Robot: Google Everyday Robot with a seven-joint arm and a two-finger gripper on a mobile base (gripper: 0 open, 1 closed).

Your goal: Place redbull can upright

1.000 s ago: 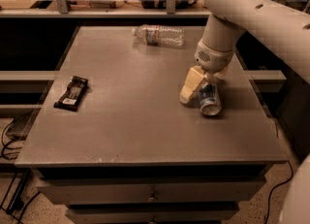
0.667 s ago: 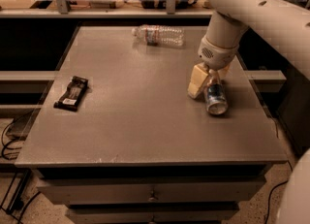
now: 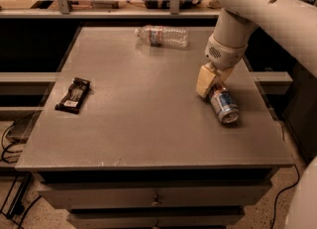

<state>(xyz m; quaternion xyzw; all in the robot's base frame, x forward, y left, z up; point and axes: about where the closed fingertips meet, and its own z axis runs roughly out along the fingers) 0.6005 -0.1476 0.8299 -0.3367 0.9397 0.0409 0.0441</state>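
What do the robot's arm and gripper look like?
The arm is thick, smooth and white, in rounded tubular segments with small dark holes and a dotted grille near the wrist. The gripper, at the redbull can on the table, is blocky and pale tan.

You can read no text anywhere here; the redbull can (image 3: pixel 224 105), at 3 o'clock on the surface (image 3: pixel 148 134), shows only blue and silver patches; the water bottle (image 3: pixel 162 35) at 12 o'clock has a band label you cannot make out; the dark packet (image 3: pixel 73 94) at 9 o'clock carries a pale, illegible patch; the claw (image 3: pixel 209 86) sits at the can's far end.
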